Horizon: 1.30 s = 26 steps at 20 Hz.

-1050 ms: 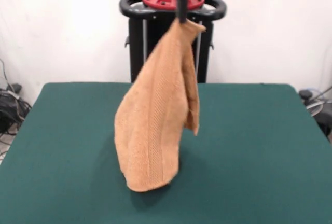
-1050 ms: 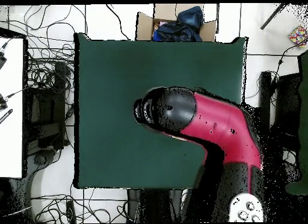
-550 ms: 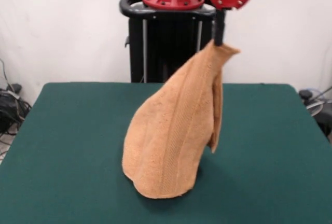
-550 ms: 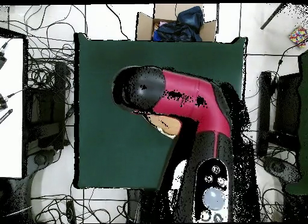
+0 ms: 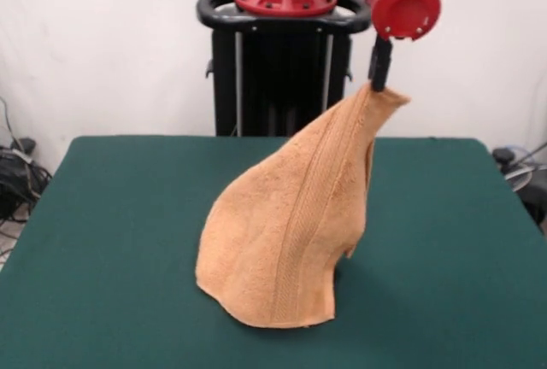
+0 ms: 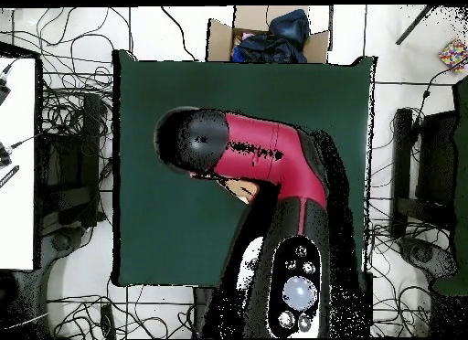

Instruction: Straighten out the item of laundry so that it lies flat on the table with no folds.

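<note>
Arm: red and black (image 6: 274, 163), coming in from above in the front view, bent at an elbow in the overhead view, black joint housing out at the end.
Wrist: round red cap (image 5: 406, 8) facing the camera across the table, high up.
Gripper: slim black gripper (image 5: 377, 79) hanging straight down below the cap, clamped tight on the top corner of the towel (image 5: 291, 224).
Height: gripper tip well up off the table.

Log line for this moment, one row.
claw: shut on towel corner | towel: lifted, lower edge on table | flat: no
</note>
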Available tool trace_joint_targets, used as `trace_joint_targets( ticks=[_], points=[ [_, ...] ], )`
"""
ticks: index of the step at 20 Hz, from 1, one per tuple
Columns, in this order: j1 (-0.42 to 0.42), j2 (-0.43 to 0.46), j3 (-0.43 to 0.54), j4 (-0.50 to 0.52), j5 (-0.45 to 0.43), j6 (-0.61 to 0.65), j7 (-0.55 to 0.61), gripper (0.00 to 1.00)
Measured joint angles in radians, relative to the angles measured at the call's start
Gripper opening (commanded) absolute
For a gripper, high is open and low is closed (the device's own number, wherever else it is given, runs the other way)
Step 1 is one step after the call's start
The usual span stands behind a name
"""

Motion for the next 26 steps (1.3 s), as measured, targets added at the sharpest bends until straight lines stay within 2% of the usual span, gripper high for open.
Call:
trace_joint_targets(
  ticks=[8,11,15,22,23,26],
  points=[
    [0.005,-0.021,-0.026,0.221,0.0,-0.285,0.0,0.0],
    [0.003,-0.026,-0.027,0.26,0.0,-0.317,0.0,0.0],
    [0.009,-0.053,-0.03,0.258,0.0,-0.236,0.0,0.0],
    [0.011,-0.133,-0.031,0.13,0.0,0.133,0.0,0.0],
    [0.01,-0.155,-0.031,0.08,0.002,0.234,0.0,0.0],
    [0.009,-0.181,-0.031,0.016,0.014,0.331,0.0,0.0]
  ],
)
